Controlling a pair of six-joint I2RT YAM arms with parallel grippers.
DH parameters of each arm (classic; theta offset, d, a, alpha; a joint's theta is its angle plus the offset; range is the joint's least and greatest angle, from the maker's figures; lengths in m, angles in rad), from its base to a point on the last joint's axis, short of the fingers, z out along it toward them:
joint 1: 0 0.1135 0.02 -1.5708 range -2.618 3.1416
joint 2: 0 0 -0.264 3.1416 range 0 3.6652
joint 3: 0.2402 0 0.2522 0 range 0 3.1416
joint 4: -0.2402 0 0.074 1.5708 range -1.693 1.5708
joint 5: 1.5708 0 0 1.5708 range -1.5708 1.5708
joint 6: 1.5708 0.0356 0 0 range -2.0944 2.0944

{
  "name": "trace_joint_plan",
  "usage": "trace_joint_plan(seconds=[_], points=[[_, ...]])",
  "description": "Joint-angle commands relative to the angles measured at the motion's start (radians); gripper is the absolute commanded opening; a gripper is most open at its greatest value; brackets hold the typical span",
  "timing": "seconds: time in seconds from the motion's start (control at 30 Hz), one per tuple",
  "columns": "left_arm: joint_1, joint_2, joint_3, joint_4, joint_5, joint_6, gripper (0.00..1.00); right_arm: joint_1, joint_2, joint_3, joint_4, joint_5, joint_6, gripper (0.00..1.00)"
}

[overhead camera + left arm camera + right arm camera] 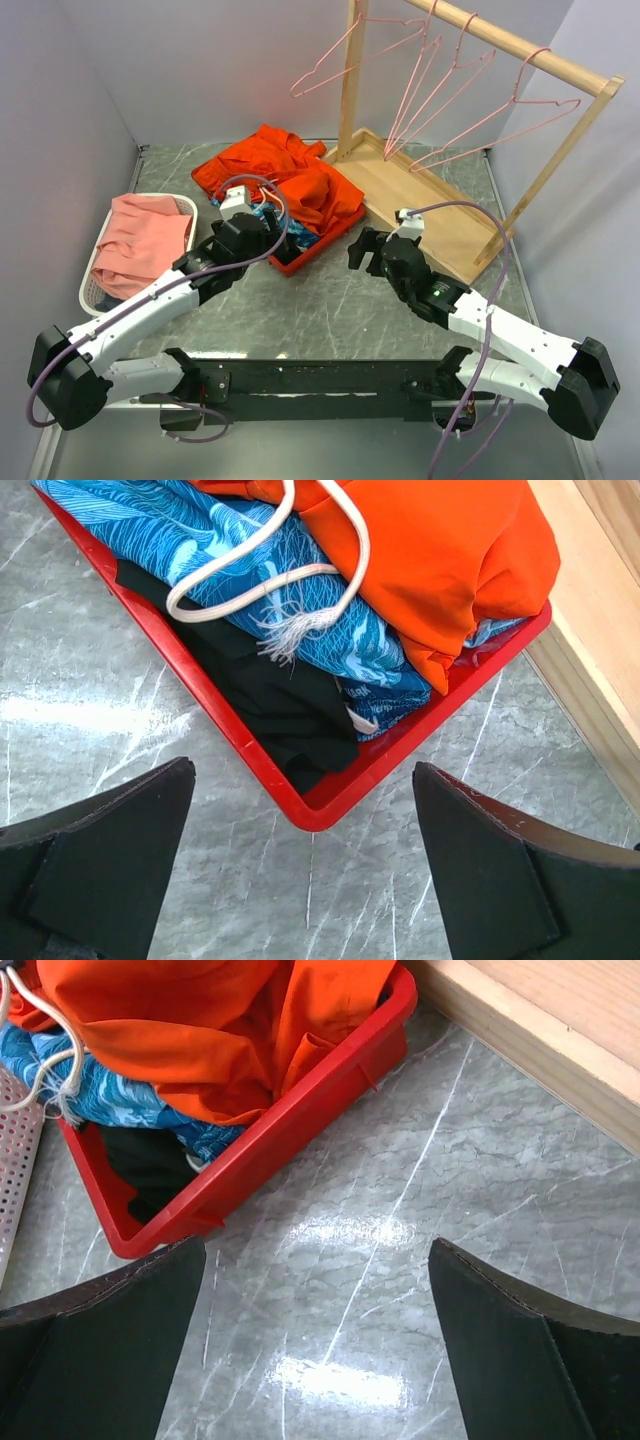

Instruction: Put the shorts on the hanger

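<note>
Though heaped on the red bin, the shorts hide its far rim.

Shorts atop tray, rack to R (basket L).

red bin: blue leaf garment, black cloth | white basket: pink cloth | wooden rack beside bin
</note>
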Motion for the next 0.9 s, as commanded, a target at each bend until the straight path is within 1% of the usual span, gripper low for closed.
trace_joint_plan(seconds=[0.0, 0.17, 0.33, 0.47, 0.53, 0.6, 0.63, 0.77, 0.87], points=[[0.0, -0.007, 0.07, -0.009, -0.017, 0.012, 0.96, 0.0, 0.004, 0.039, 0.007, -0.008, 0.002, 1.0], [0.004, 0.03, 0.124, -0.047, -0.057, -0.018, 0.97, 0.001, 0.006, 0.052, -0.006, -0.014, 0.001, 1.0], [0.029, 0.125, 0.217, -0.078, -0.09, -0.04, 0.99, 0.001, 0.006, 0.067, -0.029, -0.019, -0.002, 1.0], [0.141, 0.234, 0.341, -0.121, -0.066, -0.054, 0.88, 0.0, -0.006, 0.058, -0.023, -0.032, 0.005, 1.0], [0.175, 0.291, 0.398, -0.128, -0.06, -0.047, 0.79, 0.0, -0.01, 0.05, -0.009, -0.046, 0.004, 1.0], [0.207, 0.342, 0.436, -0.102, -0.051, -0.027, 0.77, 0.001, -0.008, 0.053, -0.018, -0.054, 0.002, 1.0], [0.218, 0.36, 0.455, -0.102, -0.046, -0.024, 0.74, 0.0, -0.006, 0.059, -0.021, -0.049, -0.001, 1.0], [0.257, 0.459, 0.567, -0.116, -0.087, 0.007, 0.7, 0.0, 0.01, 0.075, -0.024, -0.061, -0.008, 1.0], [0.293, 0.507, 0.633, -0.105, -0.098, 0.025, 0.7, 0.0, 0.026, 0.085, -0.023, -0.083, -0.008, 1.0]])
